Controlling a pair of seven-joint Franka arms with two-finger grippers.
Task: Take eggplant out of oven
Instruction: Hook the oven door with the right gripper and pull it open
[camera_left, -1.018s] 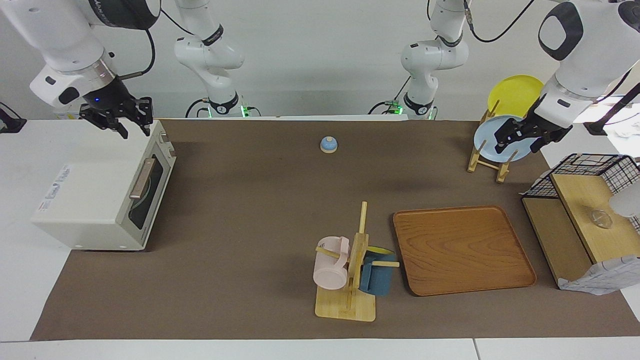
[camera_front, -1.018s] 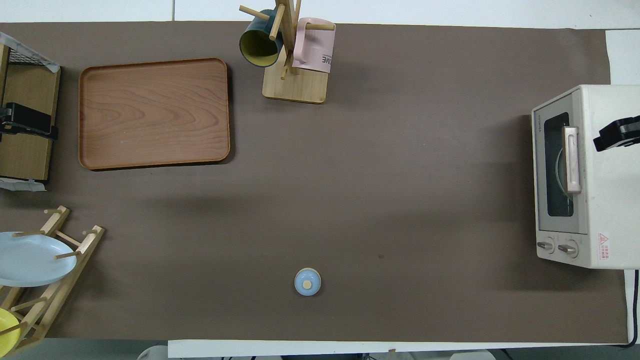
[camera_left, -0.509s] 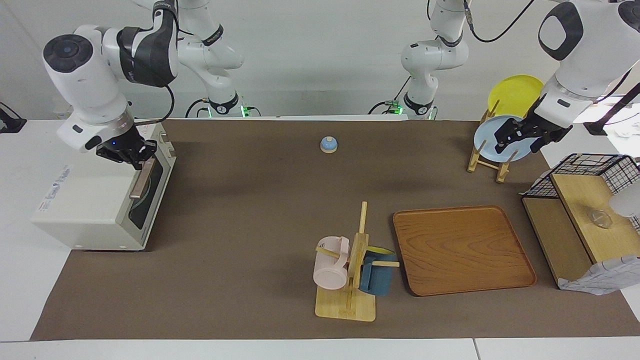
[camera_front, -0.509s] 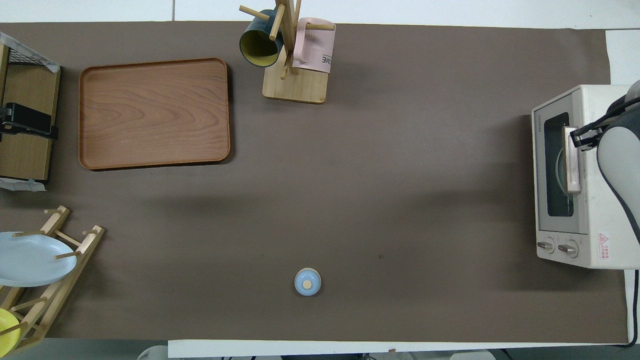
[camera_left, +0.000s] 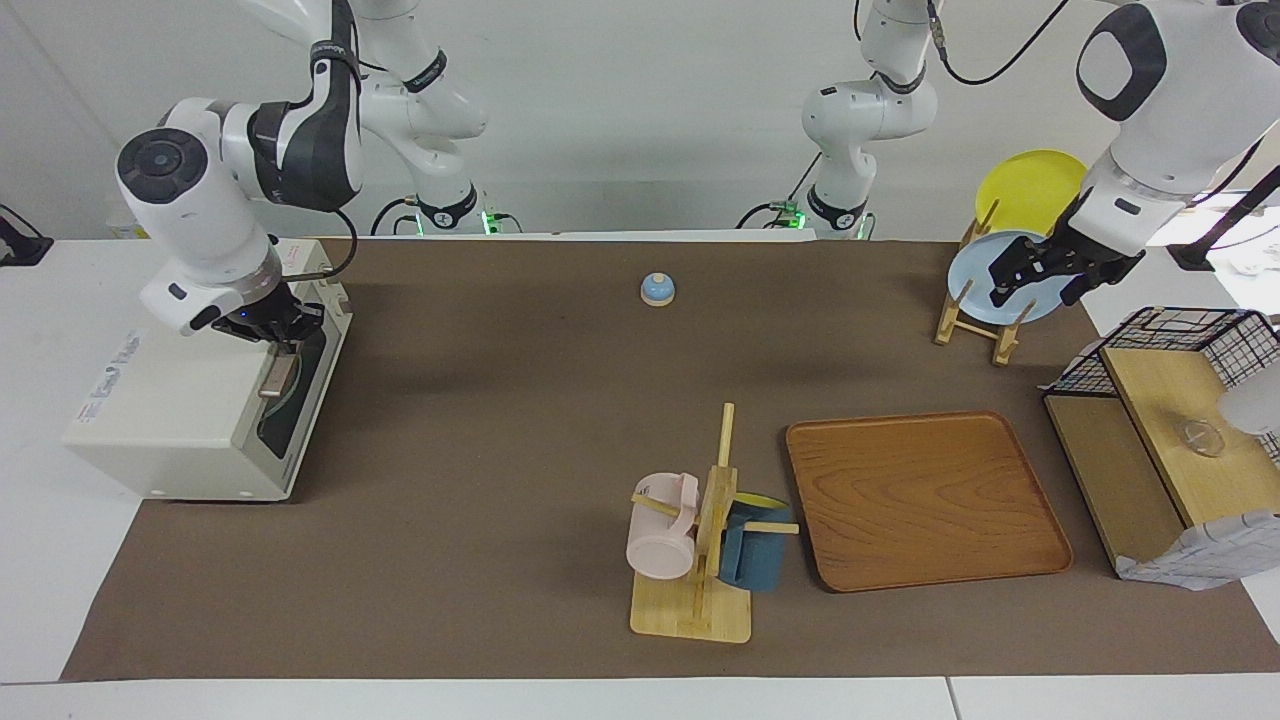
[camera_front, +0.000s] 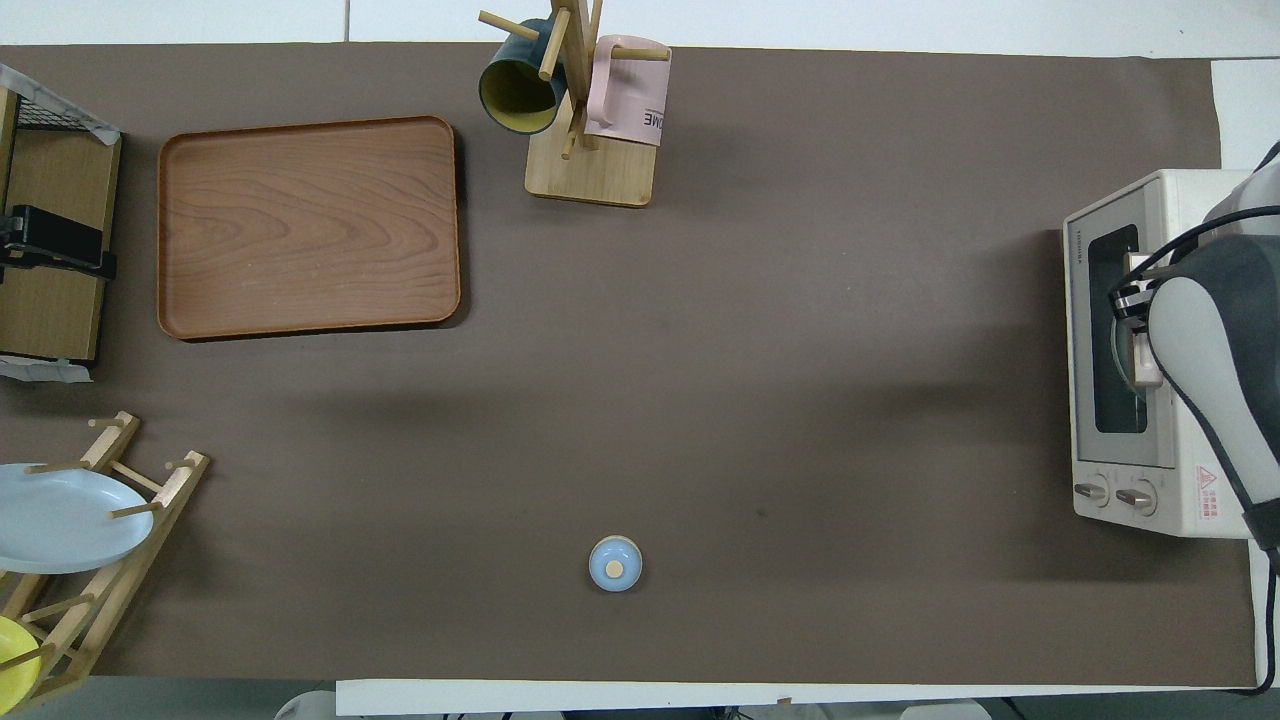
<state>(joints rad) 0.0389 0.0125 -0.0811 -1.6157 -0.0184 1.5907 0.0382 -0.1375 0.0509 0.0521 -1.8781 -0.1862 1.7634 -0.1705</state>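
Note:
The cream-white oven (camera_left: 190, 400) stands at the right arm's end of the table with its dark glass door shut; it also shows in the overhead view (camera_front: 1200, 500). My right gripper (camera_left: 278, 338) is down on the upper end of the tan bar handle (camera_left: 277, 378), which the overhead view also shows (camera_front: 1146, 362). The eggplant is hidden; only a curved plate rim shows through the glass. My left gripper (camera_left: 1035, 278) is open and empty, waiting in the air over the plate rack.
A wooden tray (camera_left: 925, 498) lies toward the left arm's end. A mug tree (camera_left: 700, 545) with a pink and a blue mug stands beside it. A small blue bell (camera_left: 657, 289) sits near the robots. A plate rack (camera_left: 985, 300) and a wire shelf (camera_left: 1170, 420) stand at the left arm's end.
My right gripper came down from above the oven's top onto the door handle and slid a little along it. The left arm has not moved.

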